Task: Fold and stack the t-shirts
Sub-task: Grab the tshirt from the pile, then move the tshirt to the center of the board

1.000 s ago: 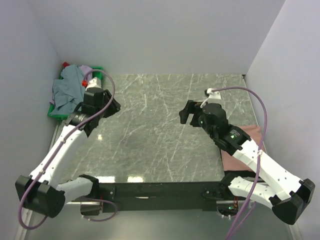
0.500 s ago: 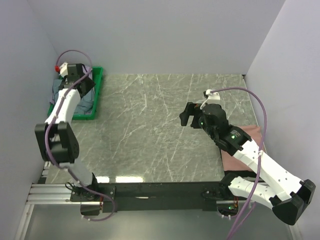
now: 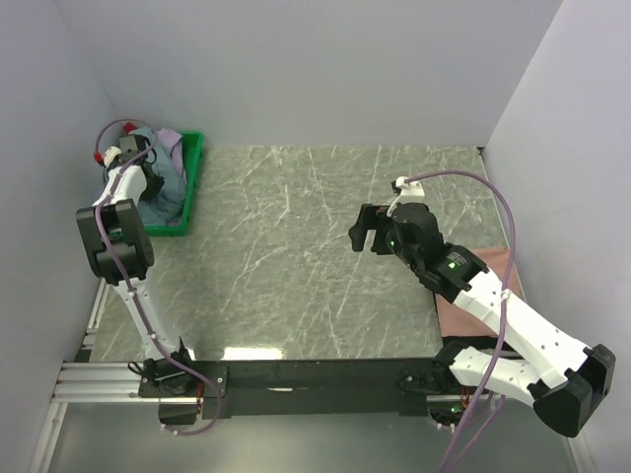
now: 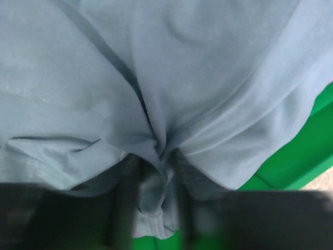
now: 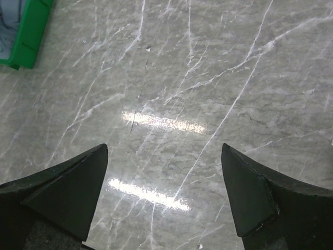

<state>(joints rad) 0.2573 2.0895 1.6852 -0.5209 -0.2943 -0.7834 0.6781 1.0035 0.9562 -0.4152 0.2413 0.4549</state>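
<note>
A crumpled dusty grey-blue t-shirt lies in the green tray at the far left, with a bit of lavender shirt behind it. My left gripper is down in the tray. In the left wrist view it is shut on a pinched fold of the grey-blue shirt. A salmon pink shirt lies at the right edge, mostly hidden under my right arm. My right gripper is open and empty above the table. A bit of red cloth shows at the tray's back left corner.
The tray's green rim shows in the left wrist view and at the top left of the right wrist view. White walls close the table on the left, back and right. The marble tabletop lies between the arms.
My left arm has swung from over the table back into the tray, and its gripper now pinches the grey-blue shirt. My right gripper has shifted slightly left.
</note>
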